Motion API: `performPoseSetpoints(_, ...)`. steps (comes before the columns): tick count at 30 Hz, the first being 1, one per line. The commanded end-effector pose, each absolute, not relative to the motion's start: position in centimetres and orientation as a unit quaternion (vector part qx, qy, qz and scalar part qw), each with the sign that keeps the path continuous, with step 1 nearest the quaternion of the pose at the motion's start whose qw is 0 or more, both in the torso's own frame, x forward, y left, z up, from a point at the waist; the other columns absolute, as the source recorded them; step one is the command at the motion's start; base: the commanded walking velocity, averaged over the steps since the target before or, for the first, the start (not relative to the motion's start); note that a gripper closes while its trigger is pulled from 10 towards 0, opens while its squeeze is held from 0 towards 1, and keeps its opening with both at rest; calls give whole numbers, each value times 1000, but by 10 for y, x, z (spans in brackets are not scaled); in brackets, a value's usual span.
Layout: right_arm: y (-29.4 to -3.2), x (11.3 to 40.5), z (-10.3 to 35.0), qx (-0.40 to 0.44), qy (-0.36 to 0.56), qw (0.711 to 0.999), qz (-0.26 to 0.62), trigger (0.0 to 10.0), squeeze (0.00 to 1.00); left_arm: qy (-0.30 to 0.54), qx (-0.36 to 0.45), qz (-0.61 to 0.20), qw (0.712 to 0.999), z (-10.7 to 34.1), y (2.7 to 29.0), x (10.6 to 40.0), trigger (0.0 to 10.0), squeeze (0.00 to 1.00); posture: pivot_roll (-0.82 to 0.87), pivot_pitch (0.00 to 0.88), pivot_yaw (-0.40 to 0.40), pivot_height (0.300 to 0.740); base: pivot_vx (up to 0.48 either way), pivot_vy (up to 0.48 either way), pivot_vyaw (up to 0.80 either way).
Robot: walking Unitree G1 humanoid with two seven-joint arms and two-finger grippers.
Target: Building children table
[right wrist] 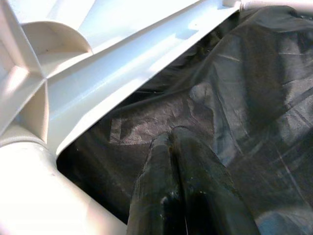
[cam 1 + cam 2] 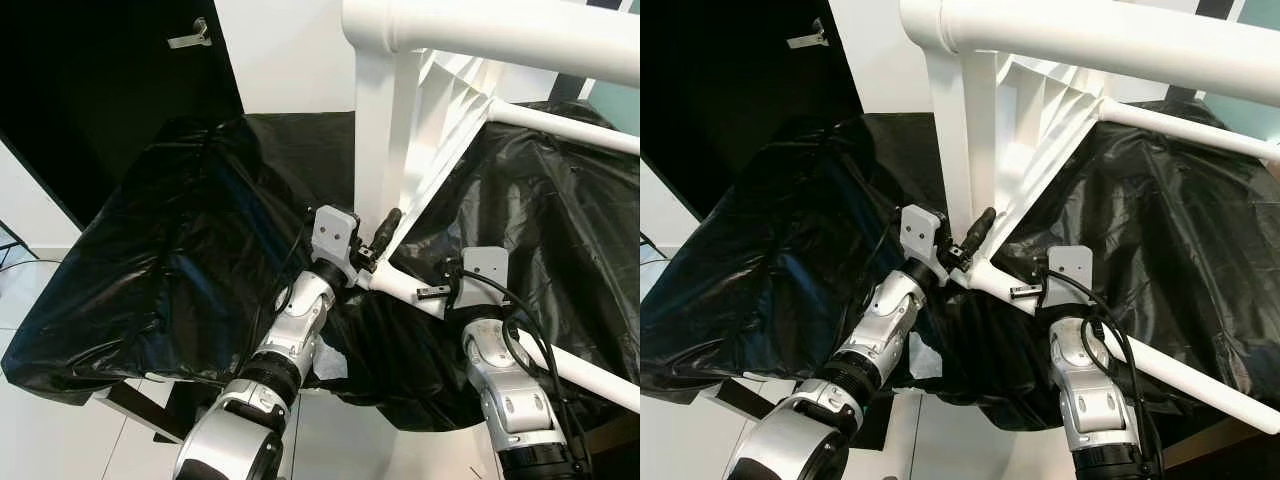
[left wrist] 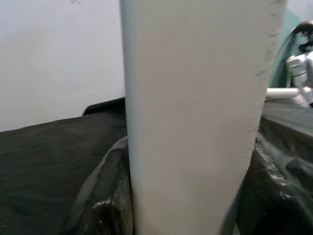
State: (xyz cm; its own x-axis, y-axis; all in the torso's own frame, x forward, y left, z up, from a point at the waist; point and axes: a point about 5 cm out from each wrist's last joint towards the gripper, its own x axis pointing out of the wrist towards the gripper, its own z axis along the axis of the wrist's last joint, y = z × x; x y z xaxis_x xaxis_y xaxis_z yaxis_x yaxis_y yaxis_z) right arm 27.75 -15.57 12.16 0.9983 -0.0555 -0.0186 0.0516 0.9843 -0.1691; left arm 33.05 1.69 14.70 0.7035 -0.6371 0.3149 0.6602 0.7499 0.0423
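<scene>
Left wrist view puts the thick white edge of the children's tabletop squarely between my two black fingers, one pad showing on each side of it, so my left gripper is clenched on that edge. From the head camera the table lies tipped on its side over a black plastic sheet, its ribbed underside facing me, legs running near, far and off to the right.

My right gripper has its fingers pressed together on nothing, hovering just under the ribbed underside above the sheet.

What worries me: the table is propped on slippery plastic and held at the tabletop's edge only. I judge that if I twist or pull that edge, the whole frame could swing or slide away, or a leg could cock in its socket. The right fingers sit close enough to snag the sheet.

Both forearms reach up and forward from the near edge, left wrist angled toward the tabletop's edge, right wrist raised beside the near leg
</scene>
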Motion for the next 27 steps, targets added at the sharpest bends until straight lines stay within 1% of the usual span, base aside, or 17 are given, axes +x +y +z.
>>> performPoseSetpoints(1,-155,275,112,-83,37,995,-27,10000,0,-139,-11,-366,920,139,17,329,0,0,-163,9,97,740,0,0,0)
performPoseSetpoints(2,-155,275,112,-82,37,996,-26,10000,0,-131,-3,-346,929,135,21,332,0,0,-162,10,96,740,0,0,0)
performPoseSetpoints(5,-154,274,112,-82,37,996,-25,10000,0,-121,5,-326,938,131,27,334,0,0,-162,11,95,740,0,0,0)
performPoseSetpoints(7,-153,273,112,-81,38,996,-23,10000,0,-91,14,-270,958,120,47,341,0,0,-163,14,95,740,0,0,0)
performPoseSetpoints(8,-153,273,112,-81,38,996,-23,10000,0,-91,14,-270,958,120,47,341,0,0,-163,14,95,740,0,0,0)
performPoseSetpoints(10,-153,272,112,-81,40,996,-21,10000,0,-70,18,-230,970,112,63,345,0,0,-162,18,93,740,0,0,0)
performPoseSetpoints(11,-153,272,112,-81,40,996,-21,10000,0,-70,18,-230,970,112,63,345,0,0,-162,18,93,740,0,0,0)
performPoseSetpoints(13,-152,271,112,-80,41,996,-18,10000,0,-54,21,-197,979,105,75,346,0,0,-162,22,89,740,0,0,0)
performPoseSetpoints(14,-152,271,112,-80,41,996,-18,10000,0,-54,21,-197,979,105,75,346,0,0,-162,22,89,740,0,0,0)
performPoseSetpoints(16,-150,270,115,-78,33,996,-14,10000,0,-40,23,-171,984,98,85,346,0,0,-160,25,86,740,0,0,0)
performPoseSetpoints(19,-151,269,118,-76,23,997,-16,10000,0,-37,24,-166,985,97,87,346,0,0,-158,28,82,740,0,0,0)
performPoseSetpoints(21,-157,268,129,-85,-9,995,-41,10000,0,-37,25,-167,985,95,87,345,0,0,-156,30,80,740,0,0,0)
performPoseSetpoints(27,-166,268,147,-96,-62,991,-75,10000,0,-31,21,-157,987,94,86,345,0,0,-156,34,79,740,0,0,0)
